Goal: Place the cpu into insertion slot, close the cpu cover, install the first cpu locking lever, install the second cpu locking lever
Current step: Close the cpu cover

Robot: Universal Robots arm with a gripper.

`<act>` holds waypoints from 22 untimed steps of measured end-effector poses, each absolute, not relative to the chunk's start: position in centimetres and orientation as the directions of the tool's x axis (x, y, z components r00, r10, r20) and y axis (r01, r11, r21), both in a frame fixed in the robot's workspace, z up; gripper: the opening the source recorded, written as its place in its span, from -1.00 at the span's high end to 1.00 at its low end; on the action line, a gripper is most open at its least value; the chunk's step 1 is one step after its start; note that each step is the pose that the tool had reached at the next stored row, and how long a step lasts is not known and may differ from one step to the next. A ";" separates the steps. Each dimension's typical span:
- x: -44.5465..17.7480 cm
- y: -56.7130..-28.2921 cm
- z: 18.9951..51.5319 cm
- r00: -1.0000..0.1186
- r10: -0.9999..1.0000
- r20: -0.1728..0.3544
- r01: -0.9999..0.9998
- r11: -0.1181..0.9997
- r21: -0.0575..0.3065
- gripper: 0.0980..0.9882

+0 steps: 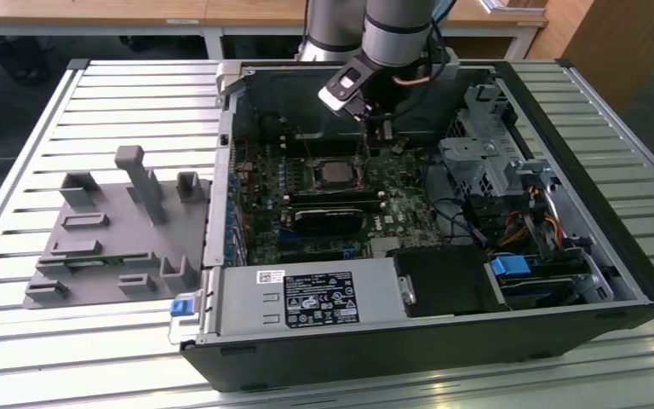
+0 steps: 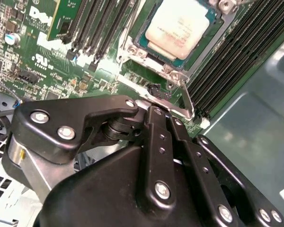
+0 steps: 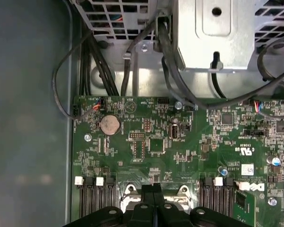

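A: Count, pls?
B: 1 chip (image 1: pixel 333 173), centre of exterior view, seated in 1 slot (image 2: pixel 155 56). 1 cover (image 2: pixel 134 50) standing open beside it.
A: Levers?
B: 1 lever (image 2: pixel 187 99) seen, just beside the fingertips. Contact: can't tell.
A: Gripper?
B: 1 gripper (image 1: pixel 370 119), upper centre of exterior view, near the chip. Fingers pressed together.
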State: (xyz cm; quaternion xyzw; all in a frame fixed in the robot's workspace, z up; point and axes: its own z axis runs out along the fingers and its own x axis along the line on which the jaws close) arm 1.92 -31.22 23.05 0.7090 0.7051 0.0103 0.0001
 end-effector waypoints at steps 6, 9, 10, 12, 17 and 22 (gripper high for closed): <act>1.2 -31.2 22.9 0.006 1.000 0.014 1.000 -0.006 0.015 0.98; 0.9 -31.2 22.9 0.006 1.000 0.015 1.000 -0.006 0.015 0.98; 0.8 -31.2 22.8 0.006 1.000 0.015 1.000 -0.006 0.015 0.98; 0.6 -31.2 22.7 0.006 1.000 0.014 1.000 -0.006 0.015 0.98; 0.0 -31.2 22.6 0.006 1.000 0.014 1.000 -0.006 0.015 0.98; -0.7 -31.2 22.5 0.006 1.000 0.014 1.000 -0.006 0.015 0.98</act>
